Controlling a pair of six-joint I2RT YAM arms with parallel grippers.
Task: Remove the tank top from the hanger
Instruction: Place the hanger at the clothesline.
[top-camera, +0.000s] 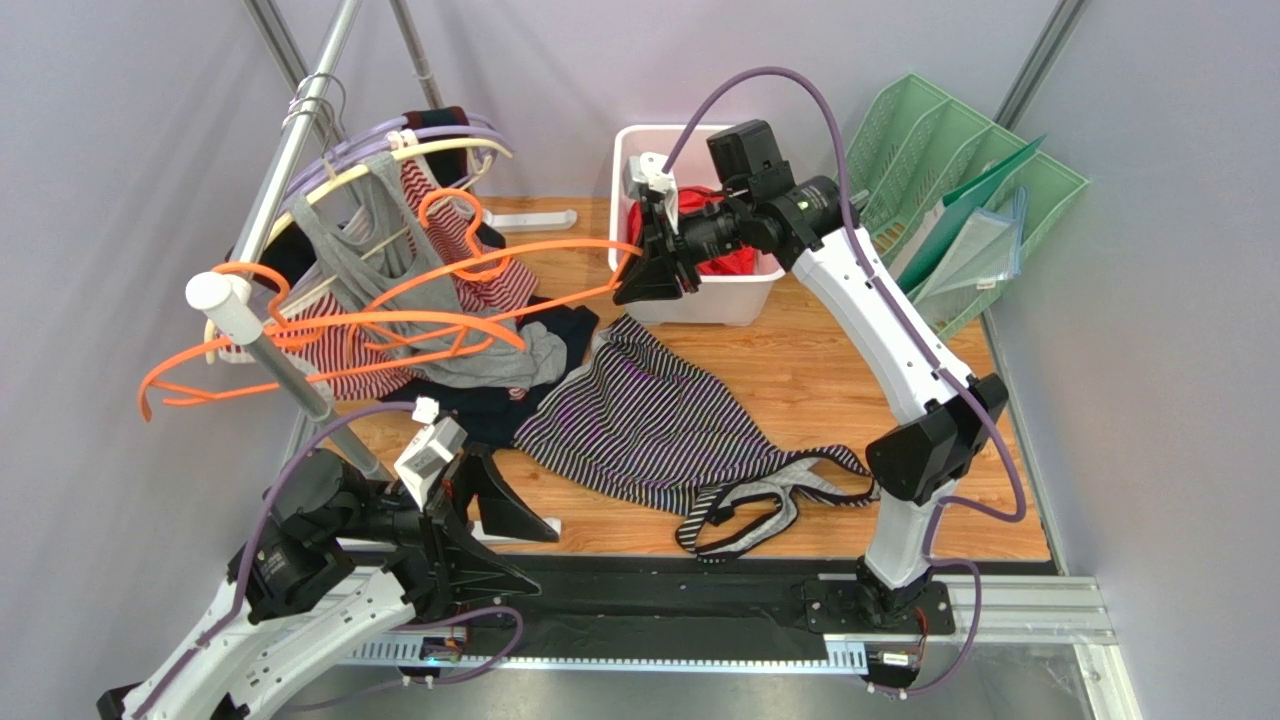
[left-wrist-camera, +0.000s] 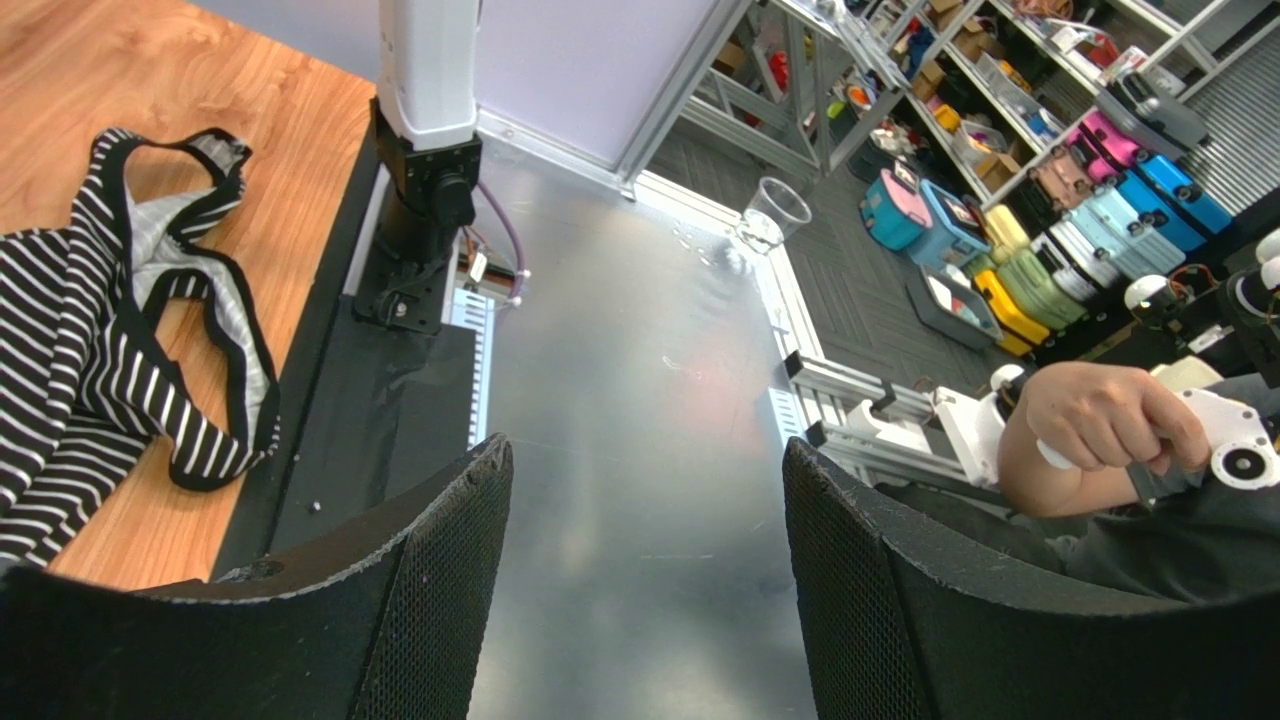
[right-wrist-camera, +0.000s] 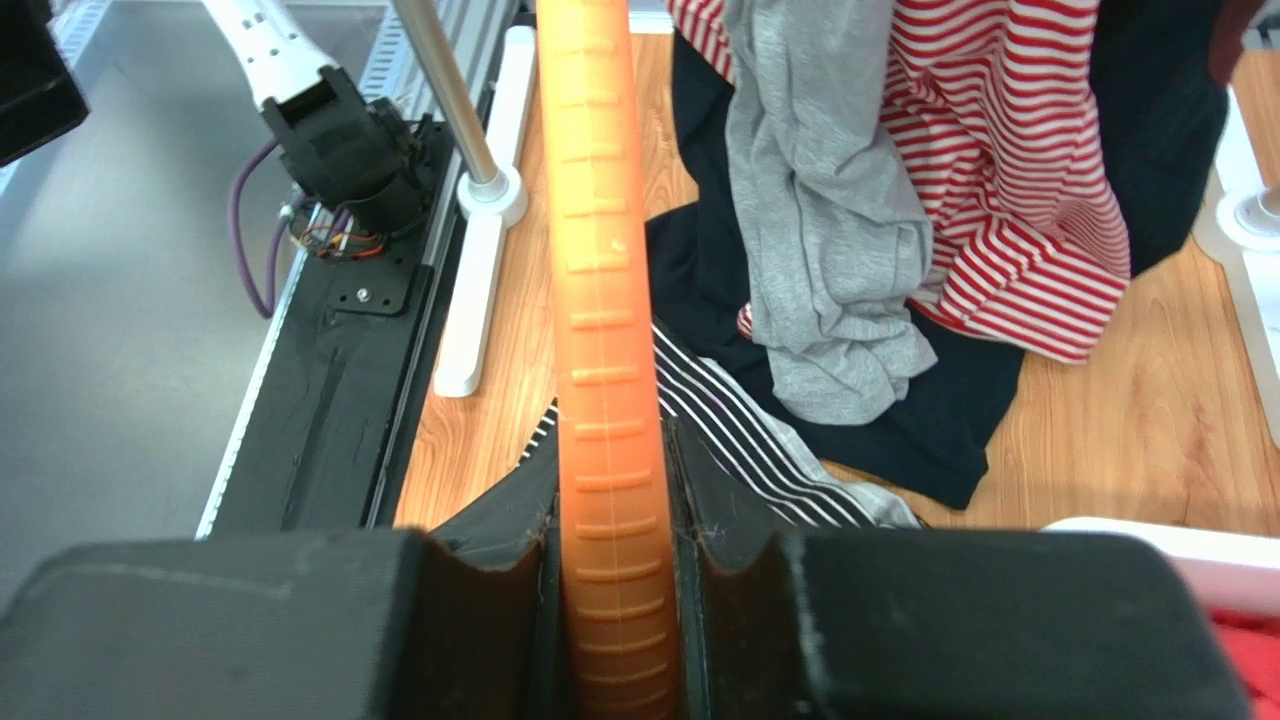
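Right end effector (top-camera: 637, 279) pinches orange hanger (right-wrist-camera: 601, 300) — clothes (right-wrist-camera: 819, 255) heaped alongside.

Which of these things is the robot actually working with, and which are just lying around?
In the job: orange hanger, right gripper shut on it, black-striped tank top on the table.
Lying about: white bin, green file trays, red-striped top.

Tank top (top-camera: 646, 420): on table (top-camera: 842, 360), left of my right arm (top-camera: 887, 323). Bin (top-camera: 721, 300): behind it. Hanger (right-wrist-camera: 601, 300): left of bin.

Wide-apart jaws above metal tabletop (left-wrist-camera: 631, 375) — striped tank top (left-wrist-camera: 90, 345) far left
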